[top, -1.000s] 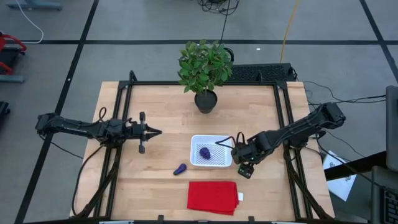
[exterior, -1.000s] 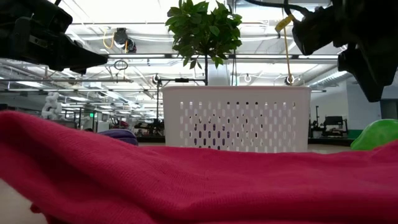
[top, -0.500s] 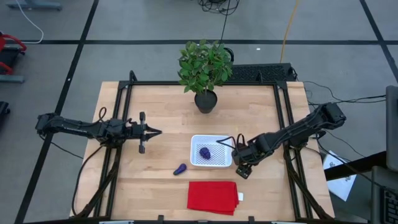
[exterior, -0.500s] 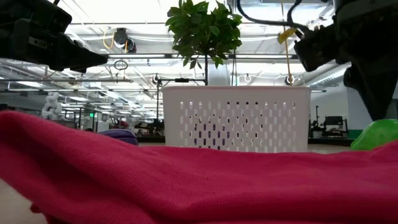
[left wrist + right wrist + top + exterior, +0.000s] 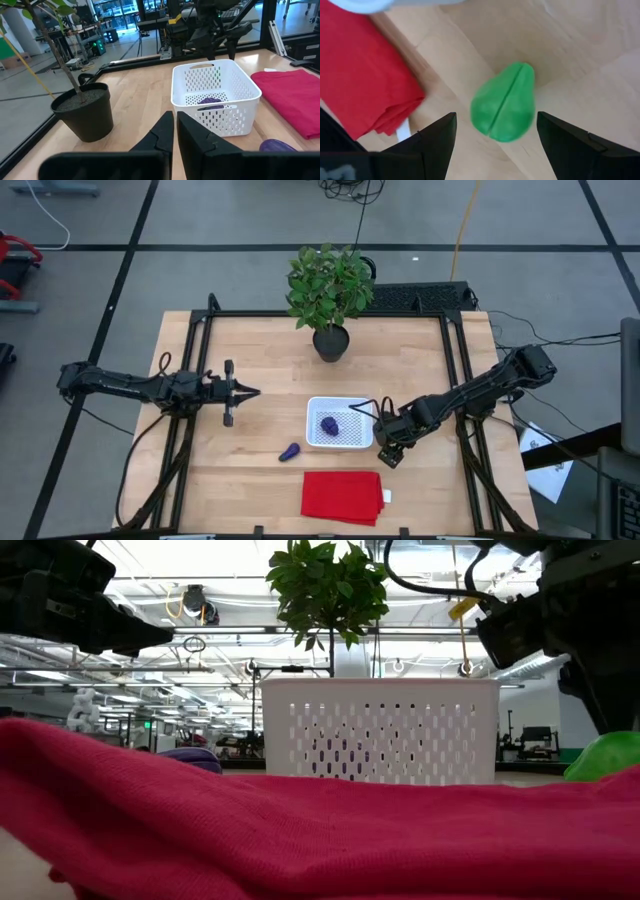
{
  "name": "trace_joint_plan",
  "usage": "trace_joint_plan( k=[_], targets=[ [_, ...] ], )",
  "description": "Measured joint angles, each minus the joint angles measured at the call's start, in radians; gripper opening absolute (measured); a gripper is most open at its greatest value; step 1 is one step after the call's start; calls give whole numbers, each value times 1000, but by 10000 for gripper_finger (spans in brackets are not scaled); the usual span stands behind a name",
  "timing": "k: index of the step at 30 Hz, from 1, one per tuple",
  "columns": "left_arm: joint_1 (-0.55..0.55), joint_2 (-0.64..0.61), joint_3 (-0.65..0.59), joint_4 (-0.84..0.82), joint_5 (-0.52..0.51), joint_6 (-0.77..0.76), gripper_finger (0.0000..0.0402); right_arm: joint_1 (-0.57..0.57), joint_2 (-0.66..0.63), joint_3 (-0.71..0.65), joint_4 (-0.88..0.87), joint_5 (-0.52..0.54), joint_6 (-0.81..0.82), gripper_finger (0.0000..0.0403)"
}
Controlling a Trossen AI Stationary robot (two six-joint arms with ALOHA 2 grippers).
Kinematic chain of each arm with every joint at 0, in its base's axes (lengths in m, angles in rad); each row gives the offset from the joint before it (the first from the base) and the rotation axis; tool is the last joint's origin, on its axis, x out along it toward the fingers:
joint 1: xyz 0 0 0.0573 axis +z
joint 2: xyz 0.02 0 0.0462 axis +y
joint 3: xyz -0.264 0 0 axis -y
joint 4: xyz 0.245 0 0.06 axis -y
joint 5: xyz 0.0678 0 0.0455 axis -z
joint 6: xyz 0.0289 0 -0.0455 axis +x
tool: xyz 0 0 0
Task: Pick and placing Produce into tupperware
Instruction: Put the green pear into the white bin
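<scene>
The bright green round piece (image 5: 504,102) lies on the table wood right of the white basket (image 5: 340,423); the low view shows it at the right edge (image 5: 605,755). My right gripper (image 5: 496,117) is open and points down over it, one finger on each side, apart from it. In the high view the right gripper (image 5: 390,448) hides the green piece. The roundish purple piece (image 5: 329,424) lies in the basket. The elongated purple piece (image 5: 290,451) lies on the table, near and left of the basket. My left gripper (image 5: 245,391) waits shut over the table's left half.
A folded red cloth (image 5: 342,495) lies at the near edge, just near-left of the green piece (image 5: 365,75). A potted plant (image 5: 330,295) stands beyond the basket. Bare wood lies between the left gripper and the basket.
My right gripper has come down toward the green piece, staying open. The green piece, the basket and both purple pieces have kept their places.
</scene>
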Motion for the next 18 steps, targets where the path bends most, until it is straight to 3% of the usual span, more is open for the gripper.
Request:
trace_joint_plan(
  k=[18],
  targets=[
    [0,0,0,0,0,-2,26,1,0,-146,187,-5,52,268]
  ],
)
